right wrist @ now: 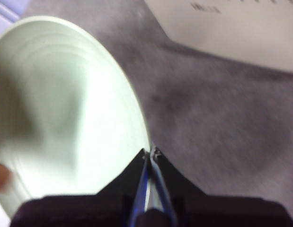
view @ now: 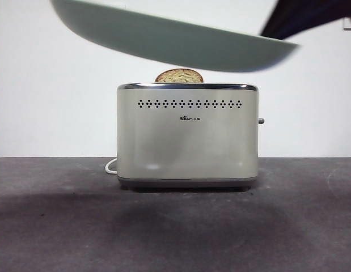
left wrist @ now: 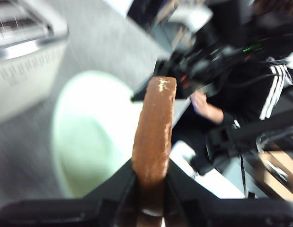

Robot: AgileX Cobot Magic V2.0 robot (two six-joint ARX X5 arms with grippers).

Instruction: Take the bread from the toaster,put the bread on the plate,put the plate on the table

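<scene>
left hand [left wrist: 151, 182] clamped on the bread [left wrist: 155, 130]; right hand [right wrist: 150, 156] pinches the plate [right wrist: 66, 109] rim in front of the toaster [view: 187, 136].

We see a dark grey matte table [view: 50, 226] with faint scuffs. Only a cream toaster [view: 187, 136] stands directly on it, a white cord [view: 110, 166] trailing beside its base.

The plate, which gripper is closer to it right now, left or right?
Right. The right gripper is shut on the plate's rim, holding it in the air in front of the toaster. The left gripper holds the bread beside the plate, not touching it.
</scene>
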